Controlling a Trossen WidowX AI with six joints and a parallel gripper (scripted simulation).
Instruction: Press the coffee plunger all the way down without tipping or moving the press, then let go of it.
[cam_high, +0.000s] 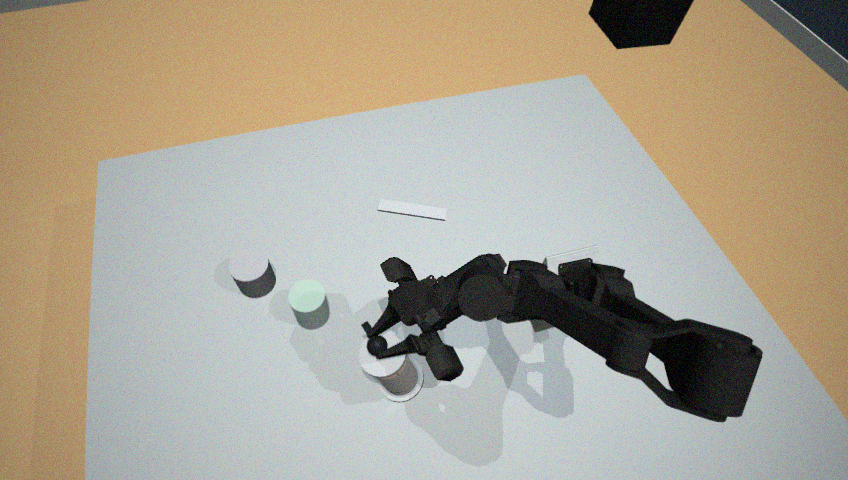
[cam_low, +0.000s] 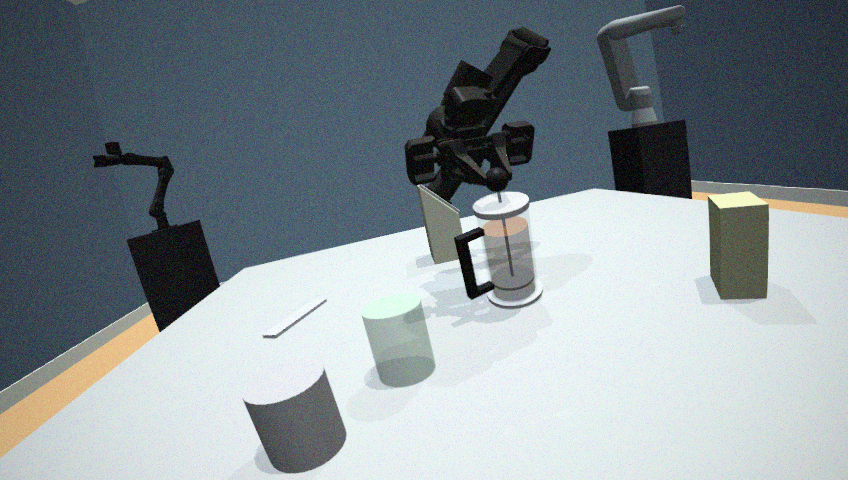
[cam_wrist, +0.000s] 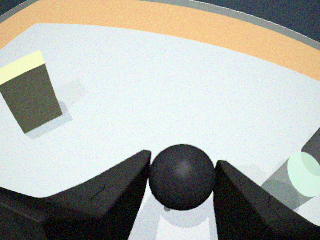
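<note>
- Top view: you had the gripper (cam_high: 386, 343) pinching the plunger knob (cam_high: 376, 346), directly above the coffee press (cam_high: 397, 375). A green cylinder (cam_high: 307, 299) and a grey cylinder (cam_high: 249, 270) stood off to the side of the fingers, apart from them and from the press. A flat white strip (cam_high: 411, 209) lay well apart on the table (cam_high: 178, 386).
- Exterior view: the knob (cam_low: 495, 176) sat between the fingers with a short length of rod (cam_low: 499, 196) showing beneath it, above the white lid (cam_low: 501, 206). The press (cam_low: 505, 255) stood upright below the gripper, its black handle (cam_low: 470, 264) turned away from the arm. The filter disc (cam_low: 505, 226) appeared low in the glass. You were, by this evidence, partway through the pressing step.
- Wrist view: both fingers touched the knob (cam_wrist: 182, 176) on opposite sides. The next move probably calls for a straight downward push, no sideways load, then spreading the fingers.
</note>
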